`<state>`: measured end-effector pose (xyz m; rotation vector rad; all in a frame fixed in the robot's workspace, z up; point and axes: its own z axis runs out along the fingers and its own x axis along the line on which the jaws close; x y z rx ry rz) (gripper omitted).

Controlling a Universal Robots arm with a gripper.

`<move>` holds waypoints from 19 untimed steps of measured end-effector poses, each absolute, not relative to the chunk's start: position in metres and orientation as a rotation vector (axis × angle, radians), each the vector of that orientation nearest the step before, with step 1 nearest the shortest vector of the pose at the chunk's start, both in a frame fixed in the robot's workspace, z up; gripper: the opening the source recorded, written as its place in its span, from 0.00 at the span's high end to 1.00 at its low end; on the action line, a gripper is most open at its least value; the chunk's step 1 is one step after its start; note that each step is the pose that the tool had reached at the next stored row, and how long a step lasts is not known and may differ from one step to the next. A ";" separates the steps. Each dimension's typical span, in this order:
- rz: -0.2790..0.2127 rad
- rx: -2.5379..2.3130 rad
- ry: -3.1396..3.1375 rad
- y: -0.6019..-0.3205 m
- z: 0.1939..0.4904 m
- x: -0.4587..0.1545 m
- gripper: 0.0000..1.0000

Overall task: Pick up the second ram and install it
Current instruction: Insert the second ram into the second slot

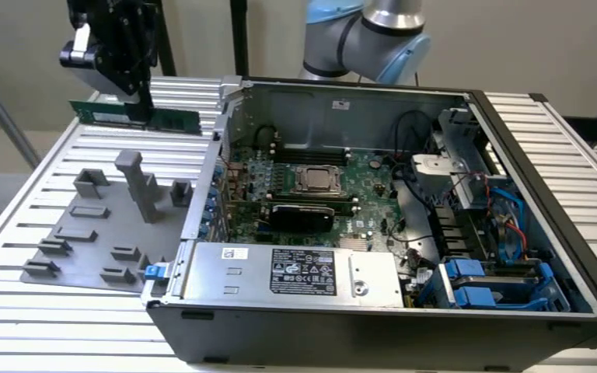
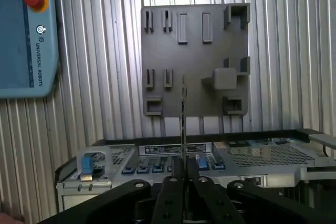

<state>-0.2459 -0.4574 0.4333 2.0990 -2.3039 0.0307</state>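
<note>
Tool (image 2: 184, 176) clamped tight, holding second ram (image 2: 183, 121)

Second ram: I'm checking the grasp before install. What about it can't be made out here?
- Exterior view: the hand covers the middle of the second ram.
- Wrist view: it is edge-on; chips and notch unseen.
- Exterior view: slots on the motherboard are too small to tell.

Gripper (image 1: 140, 99) w/ ram (image 1: 177, 120) in open air; case wall (image 1: 220, 128) beside.
</note>
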 end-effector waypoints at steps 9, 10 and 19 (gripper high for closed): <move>0.029 2.100 -2.305 -0.455 0.434 -0.205 1.00; 0.029 2.100 -2.305 -0.455 0.434 -0.200 1.00; 0.029 2.100 -2.305 -0.451 0.434 -0.159 1.00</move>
